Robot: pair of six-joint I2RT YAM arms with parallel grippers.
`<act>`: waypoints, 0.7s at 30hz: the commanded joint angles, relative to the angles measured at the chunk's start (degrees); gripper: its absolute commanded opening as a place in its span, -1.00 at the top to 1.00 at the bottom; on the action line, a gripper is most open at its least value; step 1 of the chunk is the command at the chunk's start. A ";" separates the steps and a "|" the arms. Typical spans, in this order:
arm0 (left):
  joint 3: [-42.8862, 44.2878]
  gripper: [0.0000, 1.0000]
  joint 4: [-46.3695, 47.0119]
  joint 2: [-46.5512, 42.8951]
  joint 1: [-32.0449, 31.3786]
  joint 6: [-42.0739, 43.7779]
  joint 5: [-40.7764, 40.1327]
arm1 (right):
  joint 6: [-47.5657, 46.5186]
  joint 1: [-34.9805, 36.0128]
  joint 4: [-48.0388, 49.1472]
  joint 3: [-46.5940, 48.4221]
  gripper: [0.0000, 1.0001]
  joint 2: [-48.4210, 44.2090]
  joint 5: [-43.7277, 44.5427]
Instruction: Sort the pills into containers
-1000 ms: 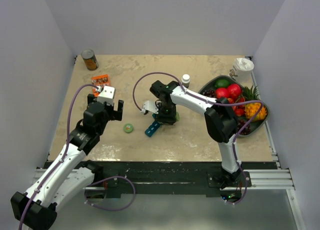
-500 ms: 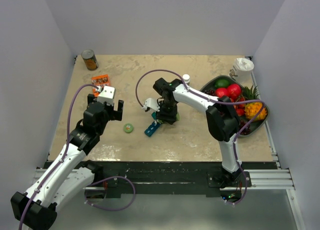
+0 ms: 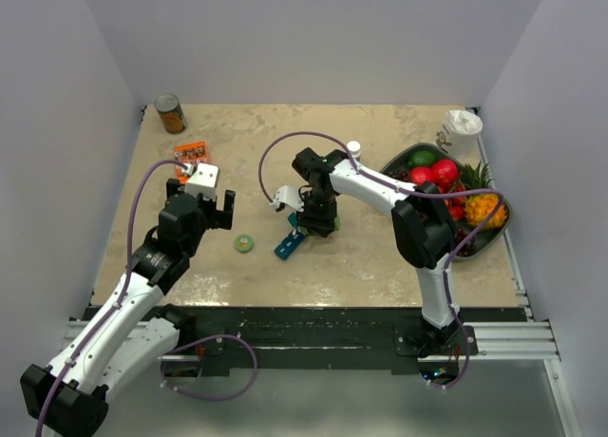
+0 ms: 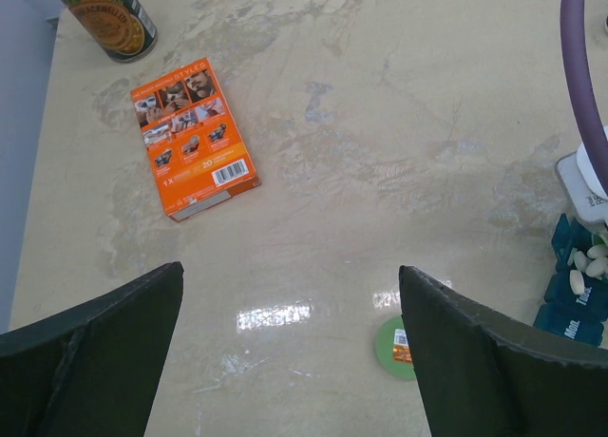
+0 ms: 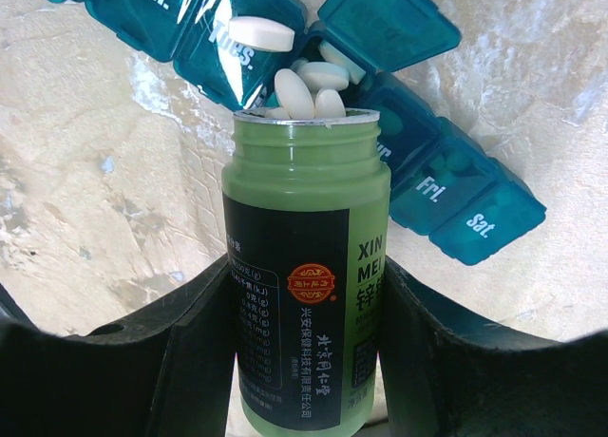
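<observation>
The containers [image 5: 446,185] form a teal strip with day labels, running across the top of the right wrist view. The strip [image 3: 288,244] lies at mid-table, and its end [image 4: 576,285] shows at the right edge of the left wrist view. One compartment's lid stands open. Several white oval pills [image 5: 304,87] lie in it, and one more pill [image 5: 261,32] rests by the "Tues." lid. My right gripper [image 5: 306,271] is shut on an uncapped green bottle [image 5: 304,209], its mouth over those pills. My left gripper [image 4: 290,271] hangs open over bare table.
A green cap [image 3: 244,243] lies left of the strip. An orange box [image 3: 191,152] and a tin can [image 3: 170,114] sit at the back left. A small white bottle [image 3: 353,152], a grey fruit tray [image 3: 401,158] and a white cup [image 3: 463,128] stand at the right.
The right wrist shifted slightly to the right, then held still. The left arm has not moved.
</observation>
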 commanded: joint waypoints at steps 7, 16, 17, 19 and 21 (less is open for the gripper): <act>0.10 -0.99 1.91 0.10 0.41 -0.54 0.28 | -0.89 -1.00 1.32 -1.96 0.96 -4.72 -3.18; 0.10 -0.99 1.91 0.28 0.50 -0.54 0.37 | -1.68 -1.71 2.38 -3.71 0.97 -6.04 -5.55; 0.10 -0.99 1.82 0.19 0.50 -0.54 0.37 | -1.76 -1.79 2.64 -3.89 0.97 -6.13 -5.73; 0.10 -0.99 1.82 0.19 0.50 -0.54 0.45 | -1.94 -1.97 2.82 -4.24 0.97 -6.30 -5.99; 0.10 -0.99 1.91 0.37 0.50 -0.54 0.46 | -1.94 -2.23 3.17 -4.51 0.97 -6.48 -6.17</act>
